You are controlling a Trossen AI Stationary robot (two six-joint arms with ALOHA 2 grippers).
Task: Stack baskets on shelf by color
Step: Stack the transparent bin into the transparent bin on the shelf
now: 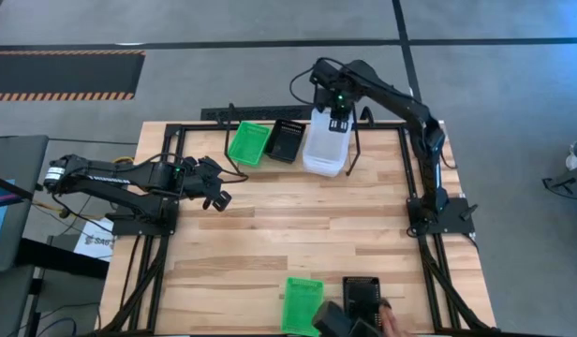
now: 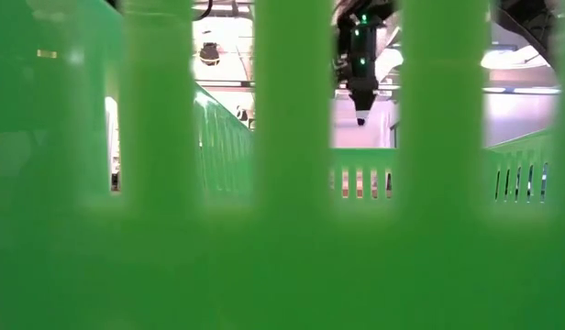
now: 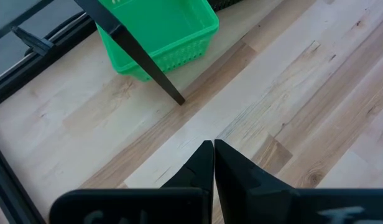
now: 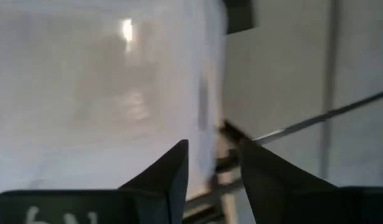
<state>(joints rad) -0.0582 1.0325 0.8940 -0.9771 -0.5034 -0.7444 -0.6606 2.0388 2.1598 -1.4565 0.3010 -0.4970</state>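
Note:
The black wire shelf [image 1: 354, 150] stands at the table's far edge. Between its legs, left to right, sit a green basket [image 1: 248, 142], a black mesh basket [image 1: 286, 140] and a clear basket [image 1: 324, 150]. My right gripper [image 1: 337, 122] is over the clear basket's far part, pointing down and open [image 4: 213, 165]; its fingers stand on either side of the basket's wall [image 4: 207, 106]. My left gripper [image 1: 218, 198] hovers shut [image 3: 214, 149] over bare table just in front of the shelf's left leg [image 3: 148, 62] and the green basket [image 3: 160, 31]. My right gripper comes at the clear basket from above with one finger [image 4: 170, 171] inside its wall and one [image 4: 263, 171] outside. Whether either finger touches the wall, I cannot tell. The basket rests on the table.
At the table's near edge lie another green basket [image 1: 303, 304] and a black mesh basket [image 1: 362, 295], with a person's hand [image 1: 393, 323] beside them. That green basket [image 2: 264, 229] fills most of the low view. The table's middle [image 1: 298, 225] is bare wood.

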